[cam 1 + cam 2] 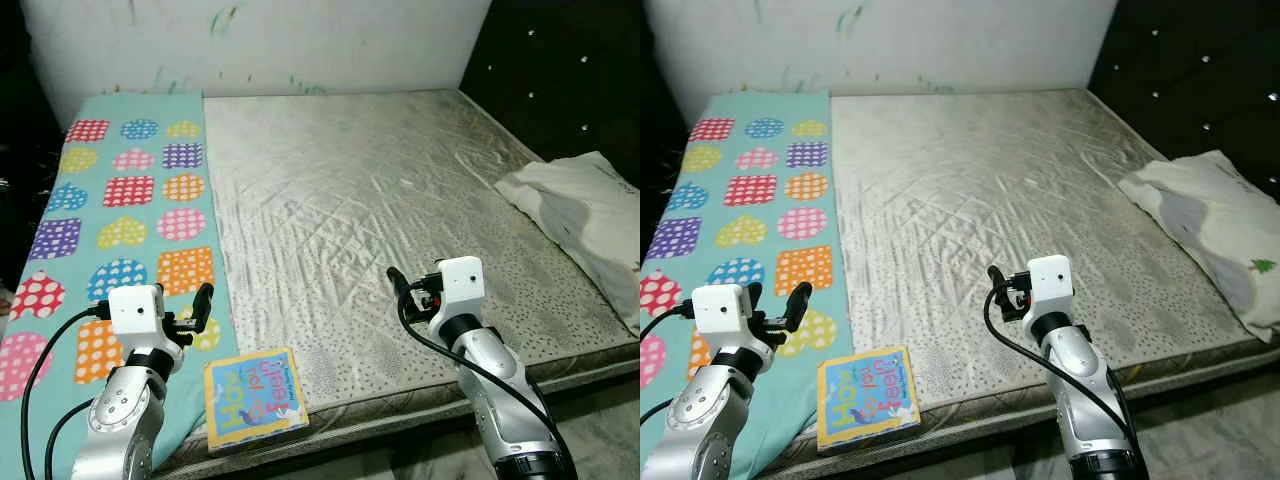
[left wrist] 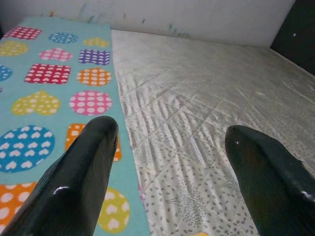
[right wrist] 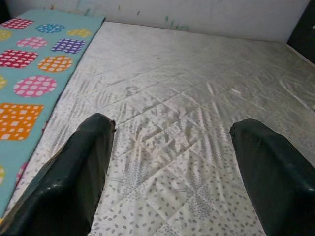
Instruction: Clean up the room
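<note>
Bed (image 1: 380,220): bare quilted mattress w/ pale patterned cover, fills most of the scene; dark tufted headboard (image 1: 560,70) along its right side, scuffed white wall (image 1: 250,40) at its far end. Mat (image 1: 120,220): teal sheet w/ dotted hearts, circles & squares, laid flat along the bed's left side, near end hanging over the front edge. Pillow (image 1: 585,215): white, rumpled, at the bed's right edge beside the headboard. Book (image 1: 253,398): small colourful children's book, flat at the bed's near edge, just right of the mat's border, one corner jutting past the edge. Left gripper (image 1: 200,310): held high over the mat's near end, just left of and beyond the book; fingers (image 2: 78,182) spread apart, nothing between them. Right gripper (image 1: 400,285): over the bed's near-centre, well right of the book; fingers (image 3: 74,177) likewise apart & empty. Progress (judged): early. Book not yet picked up, pillow askew, nothing held. Likely left to do: lift the book off the bed, prob. w/ the left arm as it is nearer, then tidy the pillow.
</note>
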You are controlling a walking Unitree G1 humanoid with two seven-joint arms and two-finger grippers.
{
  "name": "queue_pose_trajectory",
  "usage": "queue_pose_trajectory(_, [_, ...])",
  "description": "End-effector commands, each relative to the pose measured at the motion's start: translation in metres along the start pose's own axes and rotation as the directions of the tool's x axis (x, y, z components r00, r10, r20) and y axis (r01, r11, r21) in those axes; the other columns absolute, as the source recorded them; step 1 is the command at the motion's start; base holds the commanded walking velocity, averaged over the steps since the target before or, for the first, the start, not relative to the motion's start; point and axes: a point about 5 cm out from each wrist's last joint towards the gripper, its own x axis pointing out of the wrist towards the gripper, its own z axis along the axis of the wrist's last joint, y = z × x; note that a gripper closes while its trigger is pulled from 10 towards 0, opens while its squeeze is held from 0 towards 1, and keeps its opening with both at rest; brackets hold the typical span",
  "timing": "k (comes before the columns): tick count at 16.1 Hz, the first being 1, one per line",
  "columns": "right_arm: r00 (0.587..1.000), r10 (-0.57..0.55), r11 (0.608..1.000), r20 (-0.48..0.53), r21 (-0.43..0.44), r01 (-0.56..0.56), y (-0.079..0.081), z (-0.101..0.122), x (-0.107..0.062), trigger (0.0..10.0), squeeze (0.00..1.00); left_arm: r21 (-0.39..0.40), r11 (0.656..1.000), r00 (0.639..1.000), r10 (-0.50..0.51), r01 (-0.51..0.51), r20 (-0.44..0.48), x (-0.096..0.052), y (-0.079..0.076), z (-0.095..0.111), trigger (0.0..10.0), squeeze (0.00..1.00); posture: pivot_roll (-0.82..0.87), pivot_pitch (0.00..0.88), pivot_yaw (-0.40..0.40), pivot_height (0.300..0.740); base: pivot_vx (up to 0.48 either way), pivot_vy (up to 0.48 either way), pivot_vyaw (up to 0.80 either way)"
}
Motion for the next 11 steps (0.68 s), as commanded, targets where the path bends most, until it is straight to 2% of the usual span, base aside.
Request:
queue_pose_trajectory(1, [1.0,-0.007,1.0,0.014,-0.006,0.007,-0.0019,0.0052,-0.0002,10.0,0.0,-0.007,1.0,1.0,0.001,-0.001,-0.006,-0.0015,-0.0007,0.0004,10.0,0.0,-0.08,0.062,-0.057,0.74,0.0,0.349,0.0])
queue_pose_trajectory(6, [1.0,-0.003,1.0,0.013,-0.007,0.003,-0.0011,0.0053,0.0003,10.0,0.0,-0.01,1.0,1.0,0.003,-0.003,-0.012,-0.0007,-0.0004,-0.0002,10.0,0.0,-0.08,0.057,-0.059,0.74,0.0,0.348,0.0])
queue_pose_trajectory(11, [1.0,0.011,1.0,0.019,0.015,-0.011,0.0006,0.0067,0.0012,10.0,0.0,0.005,1.0,1.0,0.003,-0.003,-0.01,0.0007,-0.0003,-0.0003,10.0,0.0,-0.07,0.049,-0.06,0.74,0.0,0.0,0.0])
